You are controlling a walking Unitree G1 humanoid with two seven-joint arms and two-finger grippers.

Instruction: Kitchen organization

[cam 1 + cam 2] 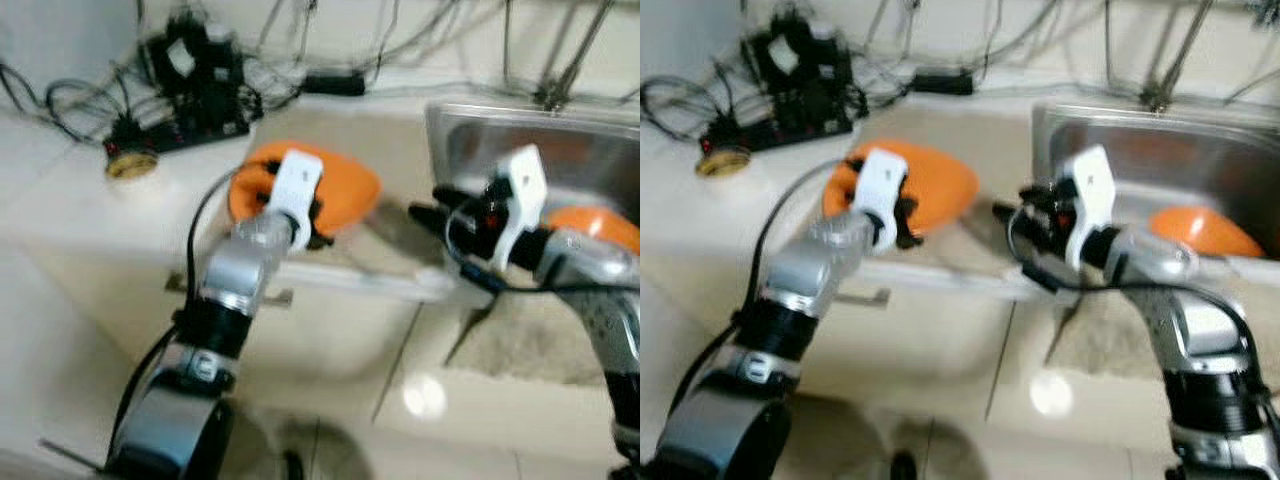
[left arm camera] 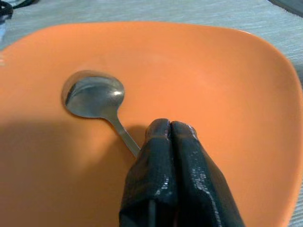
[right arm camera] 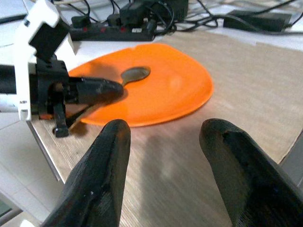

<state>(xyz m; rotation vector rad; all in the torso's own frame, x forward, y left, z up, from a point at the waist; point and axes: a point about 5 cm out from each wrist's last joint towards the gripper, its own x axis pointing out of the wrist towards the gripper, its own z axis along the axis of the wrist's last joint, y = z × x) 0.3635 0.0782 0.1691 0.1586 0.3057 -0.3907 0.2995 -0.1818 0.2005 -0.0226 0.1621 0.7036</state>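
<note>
An orange plate (image 1: 345, 190) lies flat on the counter, left of the sink. A metal spoon (image 2: 94, 97) rests in it, bowl up. My left gripper (image 2: 170, 128) is down over the plate (image 2: 213, 71), its fingers pressed together at the spoon's handle, which runs in under the fingertips. From the right wrist, the spoon (image 3: 135, 73) and the left gripper (image 3: 116, 90) sit on the plate's left side. My right gripper (image 3: 163, 130) hovers open over the bare counter between plate and sink, holding nothing; from the head it (image 1: 430, 208) points towards the plate.
The steel sink (image 1: 470, 130) at the right holds a second orange dish (image 1: 590, 225). A black power strip with tangled cables (image 1: 190, 100) and a small round gold object (image 1: 132, 162) lie at the back left. Below the counter edge is tiled floor (image 1: 430, 400).
</note>
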